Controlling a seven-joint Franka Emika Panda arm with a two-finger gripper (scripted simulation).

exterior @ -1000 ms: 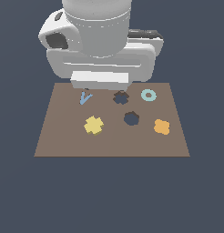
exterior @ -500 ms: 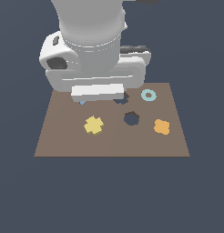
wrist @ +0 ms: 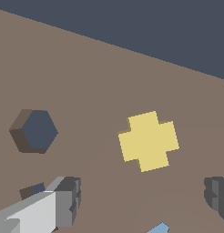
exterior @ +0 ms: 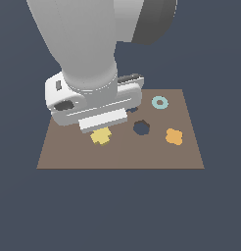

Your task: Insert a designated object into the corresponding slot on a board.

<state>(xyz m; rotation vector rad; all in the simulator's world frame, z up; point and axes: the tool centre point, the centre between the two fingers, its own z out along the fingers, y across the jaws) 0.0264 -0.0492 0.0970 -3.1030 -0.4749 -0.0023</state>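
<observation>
The pale-yellow cross piece (wrist: 148, 141) lies flat on the brown board (wrist: 86, 73). In the exterior view this piece (exterior: 100, 137) peeks out just below the white hand (exterior: 93, 100), which hangs low over it. My gripper (wrist: 142, 196) is open: one finger (wrist: 66, 200) and the other finger (wrist: 218, 193) stand wide apart with nothing between them, and the yellow piece sits beyond their tips. Only a dark corner of the slot (wrist: 33, 190) shows beside one finger. In the exterior view the hand covers the slot almost entirely.
A rounder dark hole (exterior: 140, 128) lies at the exterior view's right of the yellow piece and shows six-sided in the wrist view (wrist: 37, 131). An orange clover piece (exterior: 174, 137) and a teal ring (exterior: 159, 102) sit farther right. A blue piece (wrist: 158, 228) shows between the fingers.
The arm has come down and toward the front left of the exterior view, ending low over the yellow piece. It now hides the blue piece and the slot there.
</observation>
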